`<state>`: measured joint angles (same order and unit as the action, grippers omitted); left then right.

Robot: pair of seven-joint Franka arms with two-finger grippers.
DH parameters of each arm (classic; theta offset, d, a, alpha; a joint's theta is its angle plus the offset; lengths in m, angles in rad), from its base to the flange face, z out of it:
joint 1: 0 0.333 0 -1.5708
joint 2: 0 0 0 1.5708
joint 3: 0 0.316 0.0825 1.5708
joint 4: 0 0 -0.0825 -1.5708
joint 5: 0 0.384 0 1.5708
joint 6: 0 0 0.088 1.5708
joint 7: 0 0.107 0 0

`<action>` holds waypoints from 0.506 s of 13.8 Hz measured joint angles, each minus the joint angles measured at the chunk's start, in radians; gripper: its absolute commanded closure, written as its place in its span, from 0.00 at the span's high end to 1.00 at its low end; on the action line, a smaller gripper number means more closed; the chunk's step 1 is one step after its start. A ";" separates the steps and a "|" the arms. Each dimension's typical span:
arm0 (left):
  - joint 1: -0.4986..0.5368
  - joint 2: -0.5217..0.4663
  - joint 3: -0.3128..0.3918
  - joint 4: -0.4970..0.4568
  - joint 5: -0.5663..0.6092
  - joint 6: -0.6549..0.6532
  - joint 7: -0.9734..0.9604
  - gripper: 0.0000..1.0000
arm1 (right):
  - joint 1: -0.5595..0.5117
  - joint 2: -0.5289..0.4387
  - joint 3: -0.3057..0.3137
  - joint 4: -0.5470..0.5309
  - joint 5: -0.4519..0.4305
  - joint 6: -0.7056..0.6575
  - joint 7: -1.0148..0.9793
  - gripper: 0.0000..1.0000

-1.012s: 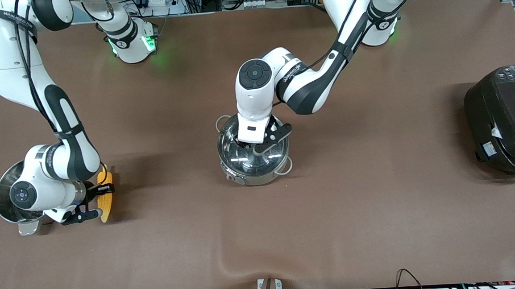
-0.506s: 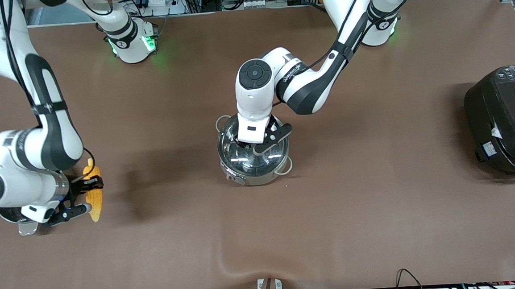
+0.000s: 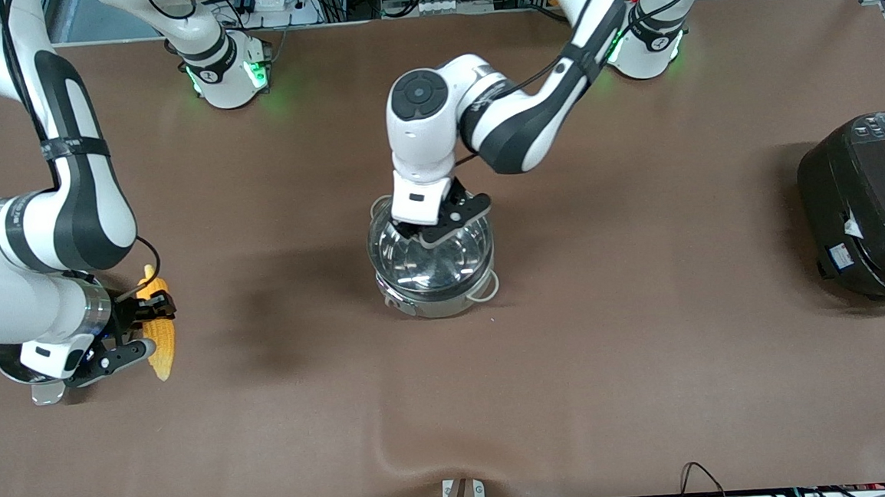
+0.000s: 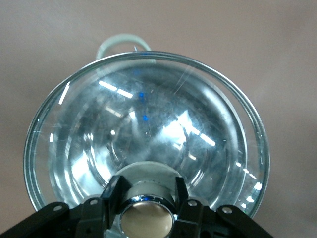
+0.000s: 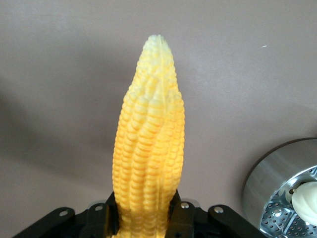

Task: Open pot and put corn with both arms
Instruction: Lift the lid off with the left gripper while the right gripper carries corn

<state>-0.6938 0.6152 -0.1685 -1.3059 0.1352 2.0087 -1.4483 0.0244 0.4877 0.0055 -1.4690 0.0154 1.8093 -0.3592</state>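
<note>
The steel pot [image 3: 439, 301] stands mid-table with a pale loop handle [image 3: 489, 286]. My left gripper [image 3: 434, 230] is shut on the copper-coloured knob [image 4: 147, 221] of the clear glass lid [image 3: 443, 260] and holds the lid just above the pot, shifted toward the robots' bases. In the left wrist view the lid [image 4: 148, 129] hangs below the left gripper [image 4: 147, 196], and a pot handle [image 4: 121, 42] shows past its rim. My right gripper [image 3: 142, 328] is shut on the yellow corn [image 3: 162, 341], held above the table at the right arm's end. In the right wrist view the corn [image 5: 151, 144] sticks out of the right gripper [image 5: 146, 215].
A steel steamer pot [image 3: 8, 369] sits under the right hand, with a white bun [image 5: 304, 196] on its perforated insert [image 5: 282, 218]. A large black rice cooker [image 3: 870, 207] stands at the left arm's end. The mat has a ridge [image 3: 393, 451] near the front edge.
The left gripper has raised the lid off the pot and drawn it toward the bases. The right arm has lifted the corn off the table and carried it toward its own end.
</note>
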 measured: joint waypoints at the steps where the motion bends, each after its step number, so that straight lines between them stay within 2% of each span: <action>1: 0.027 -0.026 -0.001 0.002 -0.021 -0.033 0.032 0.00 | 0.008 -0.010 0.001 0.001 0.000 -0.010 -0.003 0.00; 4: 0.126 -0.121 -0.001 0.005 -0.106 -0.124 0.177 0.00 | 0.059 -0.051 0.006 0.010 0.000 -0.062 -0.004 0.00; 7: 0.227 -0.172 0.000 0.003 -0.141 -0.191 0.298 0.00 | 0.165 -0.104 0.009 0.015 0.000 -0.104 0.001 0.00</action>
<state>-0.4664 0.4428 -0.1688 -1.3027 -0.0054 1.8180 -1.1501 0.1891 0.3840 0.0141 -1.4543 0.0159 1.7055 -0.3583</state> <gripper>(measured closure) 0.515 0.630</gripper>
